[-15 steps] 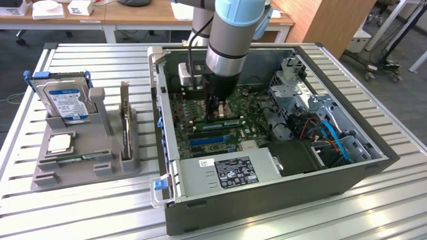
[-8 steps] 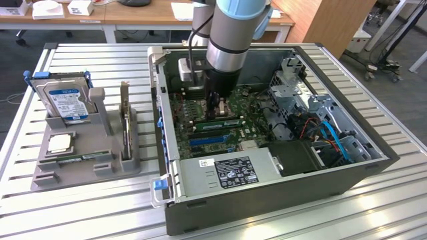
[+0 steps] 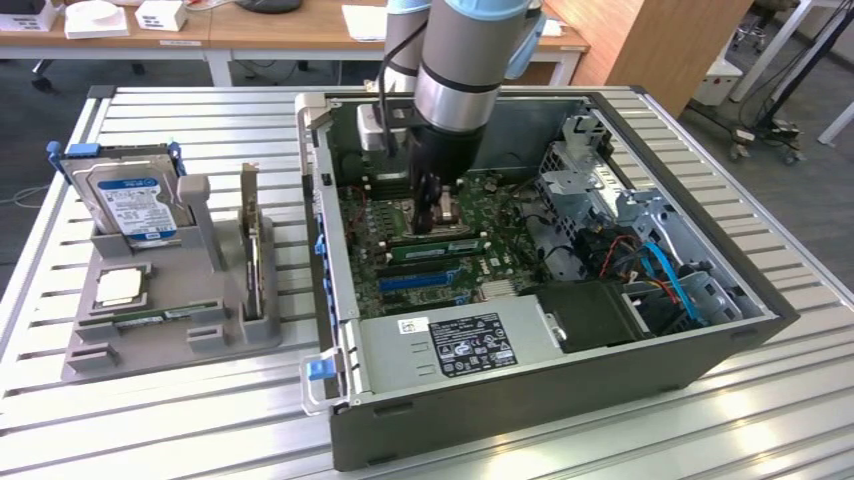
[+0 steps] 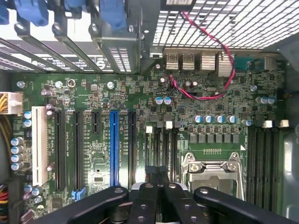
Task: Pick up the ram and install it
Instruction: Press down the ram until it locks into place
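The ram point(image 3: 461, 243), a long thin green stick, stands on edge in a slot on the motherboard inside the open computer case point(image 3: 534, 420). My gripper point(image 3: 431, 226) reaches straight down into the case. Its black fingertips are shut together right over the stick's middle, at or just above its top edge. In the wrist view the gripper point(image 4: 157, 175) is shut, with its fingers point(image 4: 145, 198) pressed side by side over the dark memory slots point(image 4: 161, 144) beside the CPU socket point(image 4: 210, 170). The fingers hide the contact point itself.
At the exterior view's left, a grey stand point(image 3: 174, 345) holds a silver hard drive point(image 3: 134, 205), a dark expansion card point(image 3: 250, 240) and a thin green board point(image 3: 160, 317). The power supply point(image 3: 454, 345), drive cage point(image 3: 601, 190) and cables point(image 3: 661, 265) crowd the case. A red wire point(image 4: 205, 28) crosses the rear ports.
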`<state>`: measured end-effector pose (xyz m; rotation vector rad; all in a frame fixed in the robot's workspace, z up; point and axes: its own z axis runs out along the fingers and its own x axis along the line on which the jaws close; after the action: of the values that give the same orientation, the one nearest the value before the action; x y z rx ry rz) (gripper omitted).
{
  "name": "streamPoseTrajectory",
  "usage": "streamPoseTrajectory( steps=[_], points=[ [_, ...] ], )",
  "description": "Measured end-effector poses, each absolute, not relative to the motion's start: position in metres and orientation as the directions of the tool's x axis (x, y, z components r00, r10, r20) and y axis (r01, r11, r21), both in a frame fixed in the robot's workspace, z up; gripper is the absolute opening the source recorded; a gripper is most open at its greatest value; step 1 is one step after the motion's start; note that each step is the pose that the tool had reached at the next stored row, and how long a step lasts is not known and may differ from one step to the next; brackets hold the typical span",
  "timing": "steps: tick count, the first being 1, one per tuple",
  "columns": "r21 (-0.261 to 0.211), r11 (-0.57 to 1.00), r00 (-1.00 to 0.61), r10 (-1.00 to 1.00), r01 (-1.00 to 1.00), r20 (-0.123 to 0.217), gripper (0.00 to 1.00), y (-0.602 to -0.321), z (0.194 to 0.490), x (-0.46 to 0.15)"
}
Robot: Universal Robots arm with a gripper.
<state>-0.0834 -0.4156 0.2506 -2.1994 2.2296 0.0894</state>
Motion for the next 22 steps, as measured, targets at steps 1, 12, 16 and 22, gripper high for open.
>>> streamPoseTrajectory(
  steps=[1, 12, 16, 22],
  points=[
    [0.035, 0.013, -0.014, -0.999, -0.999, -0.046, 0.1, -0.416, 0.253, -0.083],
    [0.035, 0.013, -0.014, -0.999, -0.999, -0.046, 0.1, -0.416, 0.268, -0.083],
    [0.035, 0.013, -0.014, -0.999, -0.999, -0.046, 0.1, -0.416, 0.268, -0.083],
    [0.035, 0.013, -0.014, -0.999, -0.999, -0.046, 0.1, -0.416, 0.268, -0.081]
  ],
)
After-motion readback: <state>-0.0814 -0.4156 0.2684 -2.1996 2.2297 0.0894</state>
